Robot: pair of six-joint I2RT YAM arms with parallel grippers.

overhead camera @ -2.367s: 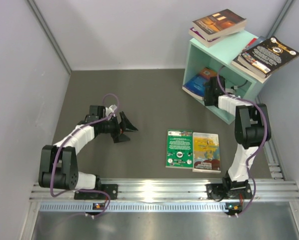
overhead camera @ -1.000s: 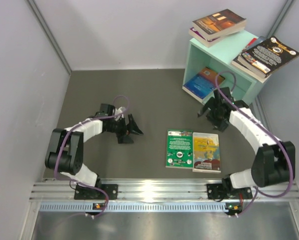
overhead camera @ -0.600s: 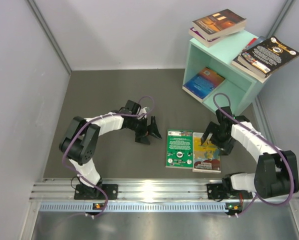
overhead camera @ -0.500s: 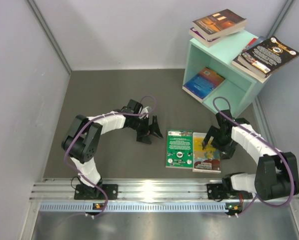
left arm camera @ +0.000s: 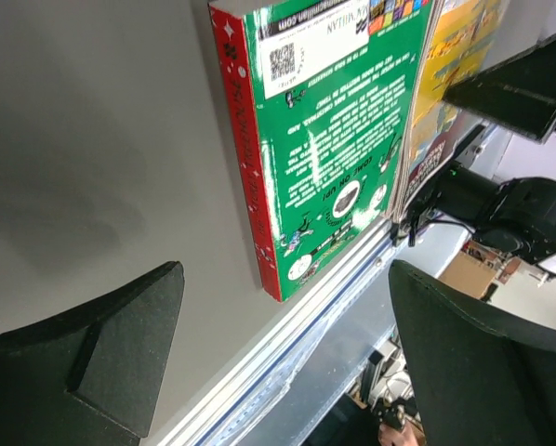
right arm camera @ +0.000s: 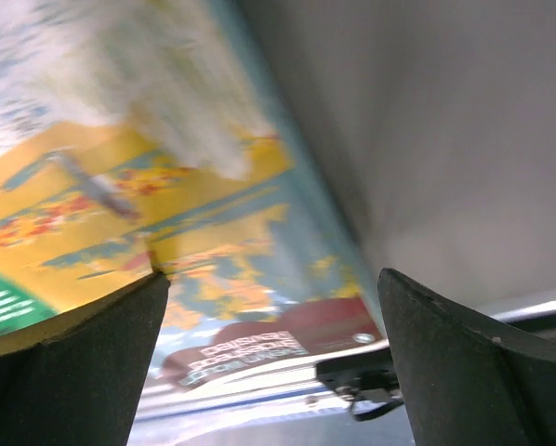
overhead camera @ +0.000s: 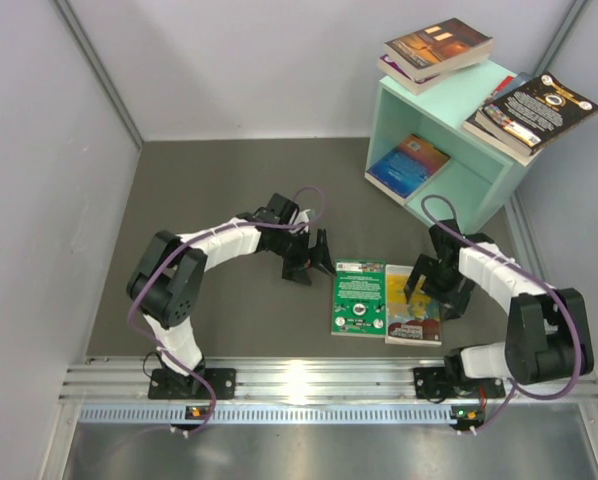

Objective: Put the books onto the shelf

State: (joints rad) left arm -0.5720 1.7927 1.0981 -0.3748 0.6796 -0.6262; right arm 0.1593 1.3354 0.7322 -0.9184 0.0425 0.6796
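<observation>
While the green book (overhead camera: 358, 297) and the yellow book (overhead camera: 412, 305) are laid side by side on the table (overhead camera: 229, 180), the left gripper (overhead camera: 321, 262) is held open just beside the green one, and the right gripper (overhead camera: 417, 287) is spread open over the yellow one. A blue book (overhead camera: 407, 165) is seen inside the shelf (overhead camera: 457, 88).

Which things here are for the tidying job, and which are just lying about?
For the job:
green book
yellow book
blue book
brown book
black book
shelf
left claw, open
right claw, open

Just there:
table
rail
</observation>
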